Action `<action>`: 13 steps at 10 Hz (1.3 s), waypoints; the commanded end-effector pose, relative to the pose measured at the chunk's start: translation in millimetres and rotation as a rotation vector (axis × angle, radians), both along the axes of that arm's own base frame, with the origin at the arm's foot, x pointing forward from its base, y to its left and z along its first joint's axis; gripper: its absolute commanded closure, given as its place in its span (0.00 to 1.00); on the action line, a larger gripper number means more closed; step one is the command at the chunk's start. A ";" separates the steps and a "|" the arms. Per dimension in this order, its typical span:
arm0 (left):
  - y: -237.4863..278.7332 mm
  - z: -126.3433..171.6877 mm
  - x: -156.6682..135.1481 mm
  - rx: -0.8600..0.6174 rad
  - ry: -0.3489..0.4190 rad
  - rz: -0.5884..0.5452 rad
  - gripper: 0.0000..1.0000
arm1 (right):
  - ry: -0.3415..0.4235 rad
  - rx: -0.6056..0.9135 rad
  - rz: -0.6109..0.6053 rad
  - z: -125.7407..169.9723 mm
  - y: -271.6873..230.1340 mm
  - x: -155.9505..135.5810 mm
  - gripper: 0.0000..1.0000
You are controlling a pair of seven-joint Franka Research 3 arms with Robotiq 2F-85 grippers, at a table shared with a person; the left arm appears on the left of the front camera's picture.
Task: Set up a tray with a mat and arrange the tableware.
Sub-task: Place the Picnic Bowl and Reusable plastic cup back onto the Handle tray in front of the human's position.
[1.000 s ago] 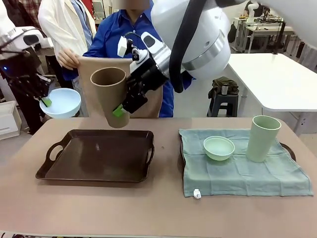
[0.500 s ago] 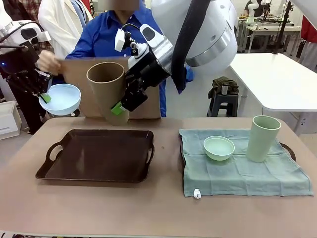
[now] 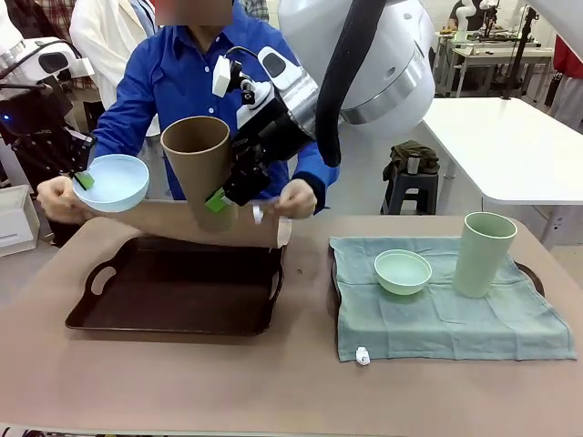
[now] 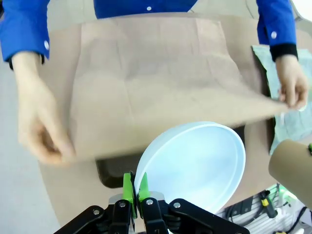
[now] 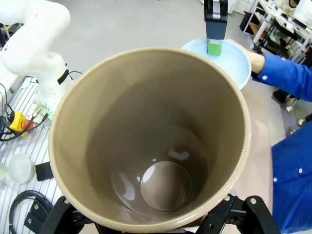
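My left gripper (image 3: pixel 84 179) is shut on the rim of a light blue bowl (image 3: pixel 114 182), held in the air above the table's left end. In its wrist view the green fingertips (image 4: pixel 136 187) pinch that bowl (image 4: pixel 195 161). My right gripper (image 3: pixel 219 196) is shut on a tan-brown tumbler (image 3: pixel 199 164), tilted above the brown tray (image 3: pixel 173 309). A person's hands (image 3: pixel 296 196) hold a tan mat (image 3: pixel 164 223) spread nearly flat just over the tray. The mat (image 4: pixel 161 83) stretches between both hands. The tumbler (image 5: pixel 151 141) is empty inside.
On the right, a green cloth (image 3: pixel 437 319) covers a second tray and carries a pale green bowl (image 3: pixel 403 270) and a pale green tumbler (image 3: pixel 485 253). A small white object (image 3: pixel 363 356) lies at the cloth's front edge. Bare tabletop runs along the front.
The person has brought the tan mat down from hanging upright in front of the chest to nearly flat over the brown tray. Both arms have held their places, still gripping the bowl and tumbler.
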State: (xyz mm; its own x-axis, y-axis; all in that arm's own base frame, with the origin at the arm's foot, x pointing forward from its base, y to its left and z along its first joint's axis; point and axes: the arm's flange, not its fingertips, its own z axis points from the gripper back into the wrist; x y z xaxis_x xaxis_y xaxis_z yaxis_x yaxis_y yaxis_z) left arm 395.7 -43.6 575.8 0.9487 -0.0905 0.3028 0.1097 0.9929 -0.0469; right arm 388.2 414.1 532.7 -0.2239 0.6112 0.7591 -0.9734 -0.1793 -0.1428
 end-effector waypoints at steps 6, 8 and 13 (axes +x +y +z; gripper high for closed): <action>1.3 -0.4 0.4 0.003 0.000 -0.010 1.00 | -0.003 0.002 0.001 1.2 1.2 0.0 1.00; 1.3 -0.4 0.4 0.003 0.000 -0.010 1.00 | -0.003 0.002 0.001 1.2 1.2 0.0 1.00; 1.3 -0.4 0.4 0.003 0.000 -0.010 1.00 | -0.003 0.002 0.001 1.2 1.2 0.0 1.00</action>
